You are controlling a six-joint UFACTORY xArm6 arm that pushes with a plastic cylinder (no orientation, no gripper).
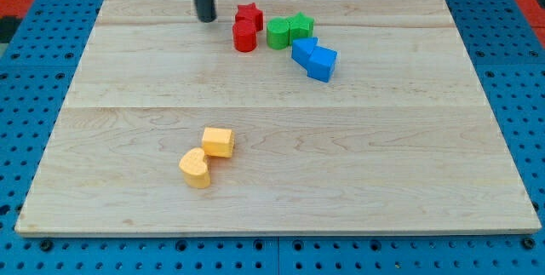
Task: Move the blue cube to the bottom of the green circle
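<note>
The blue cube (322, 63) lies near the view's top, right of centre, touching a second blue block (303, 51) on its upper left. The green circle (278, 33) stands just up-left of that block, with a green star (300, 25) touching its right side. The blue cube sits down-right of the green circle, not directly under it. My tip (205, 18) is at the view's top, left of the red blocks and well left of the blue cube. It touches no block.
A red cylinder (244, 37) and a red star (249, 15) stand between my tip and the green circle. A yellow hexagon-like block (219, 142) and a yellow heart (195, 169) lie lower left of centre. The wooden board (409, 164) rests on a blue pegboard.
</note>
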